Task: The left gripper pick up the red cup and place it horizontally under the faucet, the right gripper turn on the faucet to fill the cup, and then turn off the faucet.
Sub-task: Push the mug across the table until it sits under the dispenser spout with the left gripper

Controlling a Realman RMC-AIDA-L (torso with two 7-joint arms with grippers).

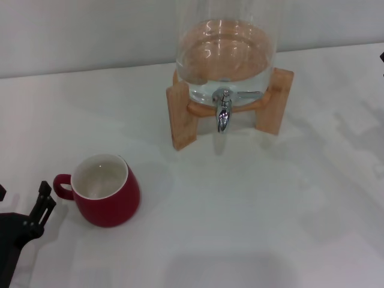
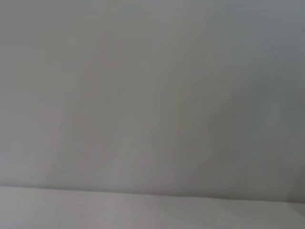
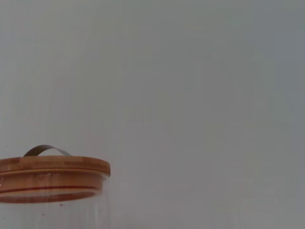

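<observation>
One gripper shows in the head view, and only partly: the left gripper (image 1: 24, 225) pokes in at the near left corner of the table (image 1: 270, 210), cut off by the frame edge. The claw is spread open, the tip of one black finger just showing at the left frame edge and the other finger pointing up toward the red cup (image 1: 105, 191), though the rest of it is out of view. It holds nothing.

Just beyond that finger, the cup stands upright on the table, its loop handle turned toward the gripper, close but apart from it. Its off-white inside looks empty.

Farther back and to the right, well apart from the cup, the faucet (image 1: 224, 111) juts from the base of a glass water jar (image 1: 227, 54), spout curving down, with bare table under it. The jar sits on a wooden stand (image 1: 183, 117); its top is cut off by the upper frame edge.

At the far right edge, a black sliver may be the right gripper; too little shows to tell.

The left wrist view shows only blank grey wall and a strip of white table. The right wrist view catches the jar's wooden lid (image 3: 52, 174) and its metal handle (image 3: 46, 150), partly cropped.
</observation>
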